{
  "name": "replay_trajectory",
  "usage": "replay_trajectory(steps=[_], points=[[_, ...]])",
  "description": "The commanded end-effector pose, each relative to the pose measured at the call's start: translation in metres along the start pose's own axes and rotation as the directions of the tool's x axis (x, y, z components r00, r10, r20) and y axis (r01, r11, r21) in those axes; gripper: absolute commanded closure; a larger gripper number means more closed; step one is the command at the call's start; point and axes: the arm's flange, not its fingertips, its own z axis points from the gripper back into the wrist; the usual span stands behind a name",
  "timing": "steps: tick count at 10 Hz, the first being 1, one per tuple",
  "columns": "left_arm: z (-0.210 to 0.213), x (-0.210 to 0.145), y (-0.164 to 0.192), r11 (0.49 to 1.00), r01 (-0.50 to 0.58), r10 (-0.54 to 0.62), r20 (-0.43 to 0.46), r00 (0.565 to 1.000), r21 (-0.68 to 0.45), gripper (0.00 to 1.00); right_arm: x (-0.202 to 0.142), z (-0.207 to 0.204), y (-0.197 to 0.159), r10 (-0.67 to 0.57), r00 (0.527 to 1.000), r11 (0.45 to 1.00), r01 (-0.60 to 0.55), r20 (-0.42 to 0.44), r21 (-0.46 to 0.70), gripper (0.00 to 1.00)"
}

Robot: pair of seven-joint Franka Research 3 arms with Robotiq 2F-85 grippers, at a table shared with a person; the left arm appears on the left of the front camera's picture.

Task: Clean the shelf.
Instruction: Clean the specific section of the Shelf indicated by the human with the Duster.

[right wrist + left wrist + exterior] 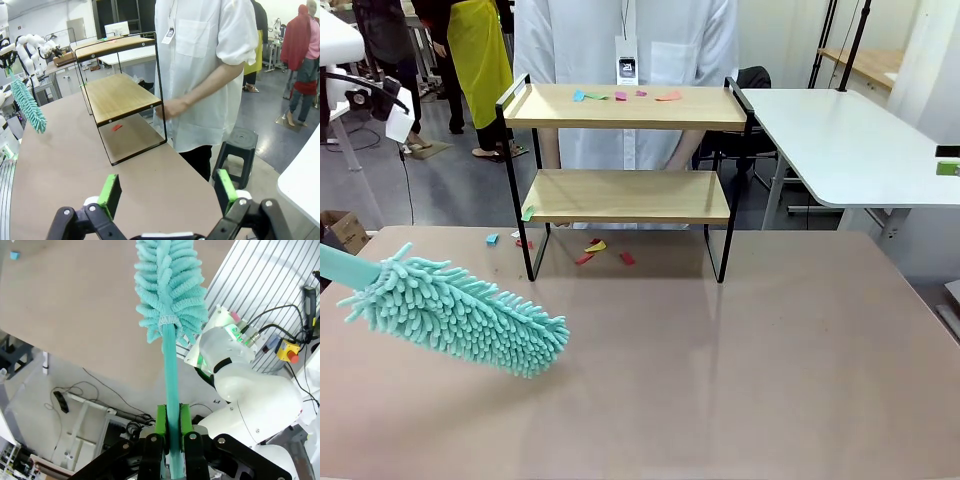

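Teal duster (pixel 460 315) sits pinched in the left gripper (pixel 172 423), near left. Right gripper (pixel 167 192) is spread wide. Paper bits (pixel 620 96) lie on the shelf (pixel 620 195) top; cleaning looks unstarted.

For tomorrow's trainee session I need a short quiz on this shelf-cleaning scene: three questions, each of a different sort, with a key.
1. True or false: the teal duster touches the shelf.
2. Most of the paper scraps on the shelf lie on: A the top board; B the lower board; C the side rails.
3. Fill in: the right arm's jaws stand ____ and hold nothing.

Key: 1 false; 2 A; 3 open.
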Motion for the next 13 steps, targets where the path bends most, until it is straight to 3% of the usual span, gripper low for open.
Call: replay_trajectory(steps=[1, 13], points=[[-0.003, -0.0009, -0.0019, 1.0, -0.009, 0.009, 0.021, 1.0, -0.009, 0.87, 0.0025, -0.0004, 0.0002, 0.005, 1.0, 1.0, -0.005, -0.001, 0.0, 0.0], [-0.003, -0.0009, -0.0019, 1.0, -0.009, 0.009, 0.021, 1.0, -0.009, 0.87, 0.0025, -0.0004, 0.0002, 0.005, 1.0, 1.0, -0.005, -0.001, 0.0, 0.0]])
